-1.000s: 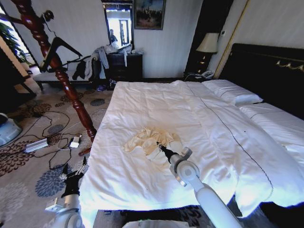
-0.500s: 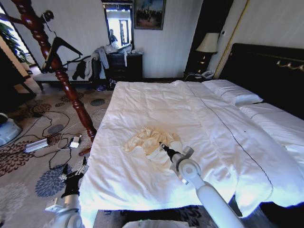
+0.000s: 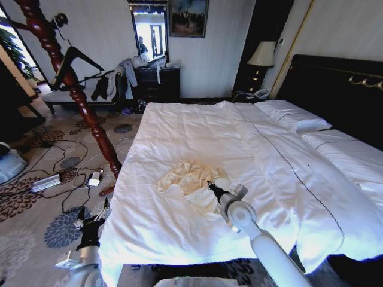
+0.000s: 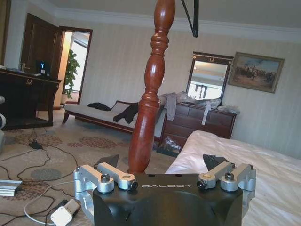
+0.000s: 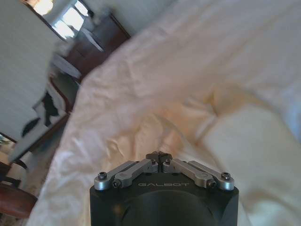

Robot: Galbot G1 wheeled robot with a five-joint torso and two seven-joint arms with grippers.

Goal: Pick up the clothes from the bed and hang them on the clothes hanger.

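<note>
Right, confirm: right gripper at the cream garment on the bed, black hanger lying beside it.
No: the black hanger hangs on the wooden stand off the bed, per the head view. The right gripper is at the cream garment on the bed.

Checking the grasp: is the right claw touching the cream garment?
Touching. In the head view the right claw tip meets the cream garment; wrist view shows it shut.

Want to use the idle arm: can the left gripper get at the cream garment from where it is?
Probably not: the left gripper hangs open off the bed's edge, with duvet between it and the cream garment.
</note>
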